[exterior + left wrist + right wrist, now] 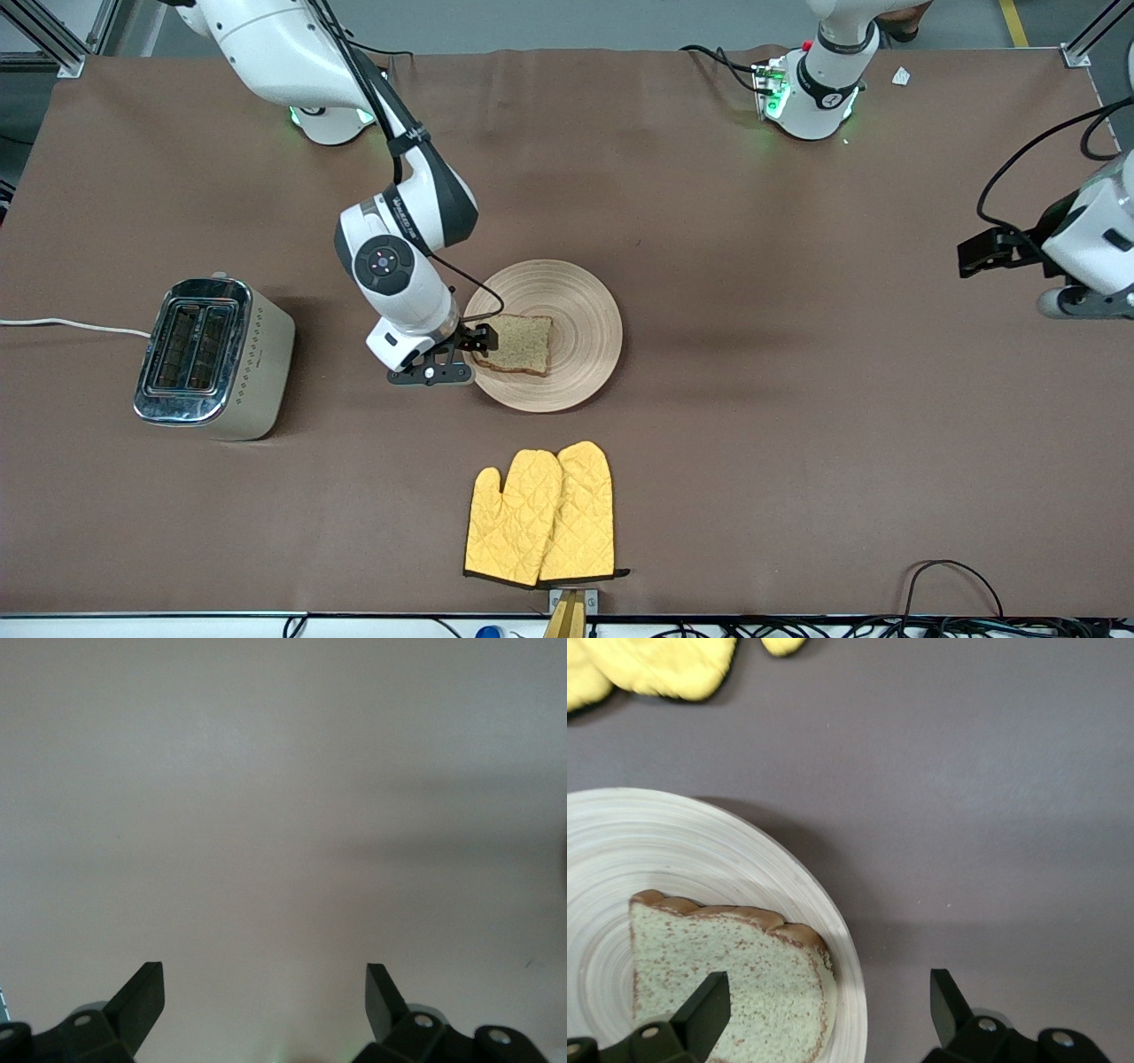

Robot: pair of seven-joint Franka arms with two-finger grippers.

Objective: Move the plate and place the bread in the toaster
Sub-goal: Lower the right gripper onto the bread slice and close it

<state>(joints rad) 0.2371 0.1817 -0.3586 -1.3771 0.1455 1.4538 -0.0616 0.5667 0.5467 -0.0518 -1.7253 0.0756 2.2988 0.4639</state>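
The pale wooden plate [580, 306] lies mid-table with the brown bread [523, 344] on it. My right gripper [472, 347] is open at the plate's edge on the toaster side. In the right wrist view [828, 999] one finger is over the bread [735, 970] and the other is outside the plate's rim [833, 930], over the table. It holds nothing. The chrome and cream toaster [213, 354] stands toward the right arm's end of the table, slots up. My left gripper [974, 255] is open and empty over bare table at the left arm's end [264, 992], moving.
A pair of yellow oven mitts [542, 514] lies nearer to the front camera than the plate, and also shows in the right wrist view [656, 660]. The toaster's white cord [71, 325] runs off the table's end. Brown cloth covers the table.
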